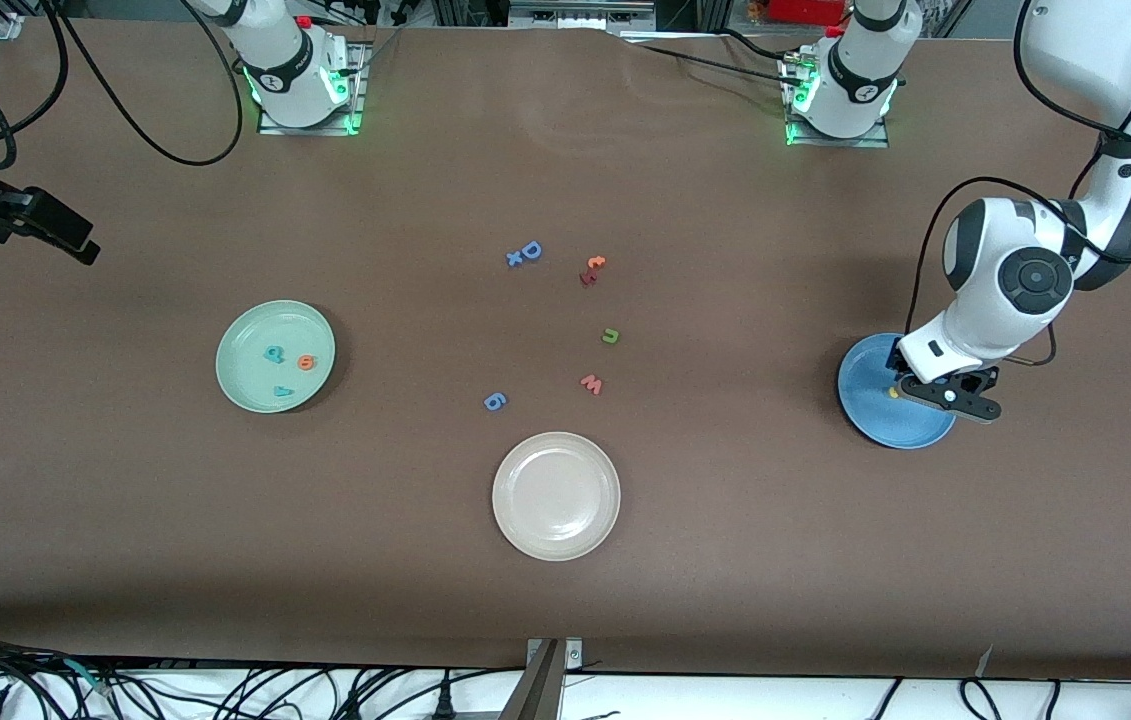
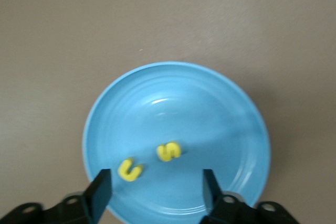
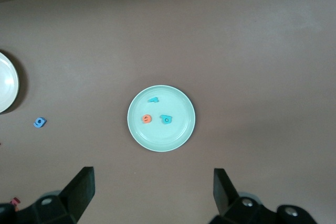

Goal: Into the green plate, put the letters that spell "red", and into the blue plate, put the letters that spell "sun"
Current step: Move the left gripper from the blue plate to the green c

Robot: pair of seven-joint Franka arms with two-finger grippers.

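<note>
The blue plate [image 1: 870, 405] [image 2: 210, 114] lies toward the left arm's end of the table. In it lie a yellow "s" [image 2: 169, 151] and a yellow "u" shape [image 2: 130, 169]. My left gripper [image 1: 947, 396] [image 2: 155, 192] hangs low over this plate, open, with nothing between its fingers. The green plate [image 1: 247, 378] [image 3: 181, 132] holds a teal "r" [image 3: 153, 99], an orange "e" [image 3: 146, 119] [image 1: 306, 362] and a teal "d" [image 3: 166, 119]. A green "u" shape [image 1: 610, 336] lies on the bare table near the middle. My right gripper [image 1: 75, 240] [image 3: 152, 190] waits high up, open and empty.
A beige plate [image 1: 556, 495] sits nearest the front camera. Loose letters lie mid-table: a blue "6" [image 1: 494, 401], a pink "w" [image 1: 592, 384], a blue "D" [image 1: 529, 252] and a small orange-red pair [image 1: 592, 268]. Cables run along the table's edges.
</note>
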